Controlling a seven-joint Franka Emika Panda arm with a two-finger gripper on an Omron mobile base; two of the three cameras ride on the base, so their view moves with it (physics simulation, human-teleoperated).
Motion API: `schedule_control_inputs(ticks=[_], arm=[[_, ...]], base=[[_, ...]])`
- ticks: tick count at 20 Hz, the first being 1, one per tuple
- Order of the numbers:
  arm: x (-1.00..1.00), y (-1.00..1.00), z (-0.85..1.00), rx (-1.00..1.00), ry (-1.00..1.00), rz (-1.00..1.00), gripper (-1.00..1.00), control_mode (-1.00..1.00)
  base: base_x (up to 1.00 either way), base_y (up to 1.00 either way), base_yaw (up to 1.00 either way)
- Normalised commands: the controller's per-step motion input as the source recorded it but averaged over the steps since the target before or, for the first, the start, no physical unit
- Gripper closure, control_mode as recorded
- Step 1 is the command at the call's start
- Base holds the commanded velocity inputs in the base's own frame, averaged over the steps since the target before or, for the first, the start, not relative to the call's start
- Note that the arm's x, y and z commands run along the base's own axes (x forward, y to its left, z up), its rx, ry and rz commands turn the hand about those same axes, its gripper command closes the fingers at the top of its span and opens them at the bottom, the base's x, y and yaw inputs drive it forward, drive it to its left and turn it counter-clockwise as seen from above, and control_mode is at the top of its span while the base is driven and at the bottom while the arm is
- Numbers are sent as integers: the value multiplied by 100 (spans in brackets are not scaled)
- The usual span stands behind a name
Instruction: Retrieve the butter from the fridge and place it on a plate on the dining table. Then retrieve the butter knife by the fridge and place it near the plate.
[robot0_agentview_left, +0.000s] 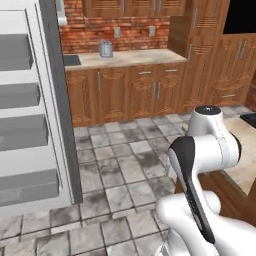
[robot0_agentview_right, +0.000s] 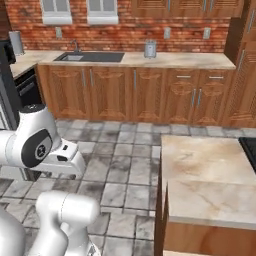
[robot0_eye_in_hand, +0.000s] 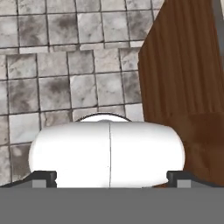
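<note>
The fridge (robot0_agentview_left: 66, 140) stands open at the left, and its white inside holds grey shelves (robot0_agentview_left: 20, 132) on which I see no butter. The dining table (robot0_agentview_right: 205, 165) has a beige stone top at the lower right, and its brown wood side (robot0_eye_in_hand: 183, 74) shows in the hand view. My gripper (robot0_eye_in_hand: 111, 177) is open, its two dark fingertips (robot0_eye_in_hand: 43, 177) wide apart with nothing between them. It points down at the tiled floor beside the table's side. The butter, the plate and the butter knife are out of view.
A back counter with wooden cabinets (robot0_agentview_right: 150, 95) carries a sink (robot0_agentview_right: 90, 56) and a grey metal appliance (robot0_agentview_right: 150, 48). A black cooktop edge (robot0_agentview_right: 250, 147) sits on the table. Tiled floor (robot0_agentview_left: 120, 170) lies open between fridge, counter and table.
</note>
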Motion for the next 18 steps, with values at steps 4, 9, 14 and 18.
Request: schedule_control_inputs(ticks=[4,9,14,18], arm=[[0,0,0,0,0,0,-100,100],[0,0,0,0,0,0,-100,100],[0,0,0,0,0,0,-100,100],[0,0,0,0,0,0,-100,100]], base=[[70,-22,0],[80,12,0],[97,8,5],[100,0,16]])
